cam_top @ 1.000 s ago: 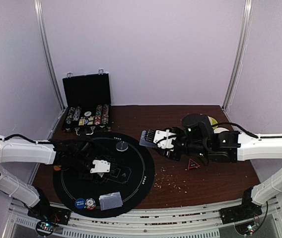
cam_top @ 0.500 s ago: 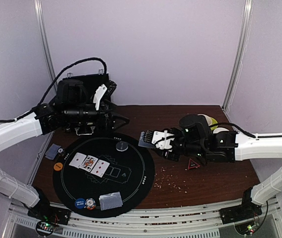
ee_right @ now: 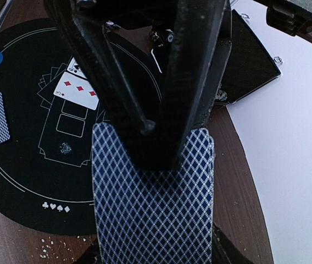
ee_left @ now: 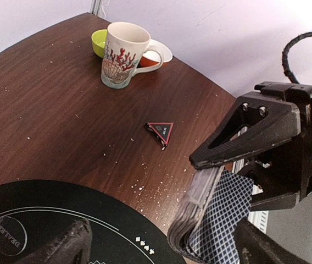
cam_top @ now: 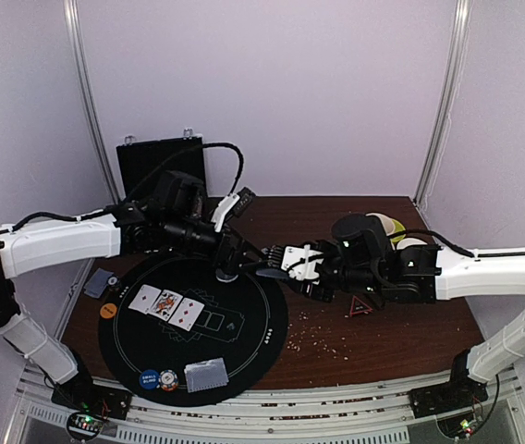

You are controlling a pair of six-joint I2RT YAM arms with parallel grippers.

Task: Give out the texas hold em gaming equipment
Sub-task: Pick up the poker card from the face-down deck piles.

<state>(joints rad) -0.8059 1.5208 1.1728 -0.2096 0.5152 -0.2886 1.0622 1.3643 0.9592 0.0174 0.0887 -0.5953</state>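
A deck of blue-diamond-backed playing cards (ee_right: 151,214) is clamped between the black fingers of the right gripper (cam_top: 287,260) and held out level above the wooden table (cam_top: 401,324). The left gripper (cam_top: 247,264) is set right at the deck's free end with its jaws spread wide. Nothing is held in them, and whether the cards are touched yet cannot be told.

Three face-up cards (cam_top: 164,305) are laid on a round black mat (cam_top: 262,342), below and behind the left gripper. A face-down card (cam_top: 205,375) and two chips (cam_top: 159,379) are placed farther behind it, at the mat's near edge.

The step in hand is judged to be drawing the next card from the deck. To be done well, only the top card should be pinched, close to its free edge, and slid straight off. The right grip should be held firm, since the stack's edges are seen slightly splayed in the left wrist view and several cards could be dragged out together.
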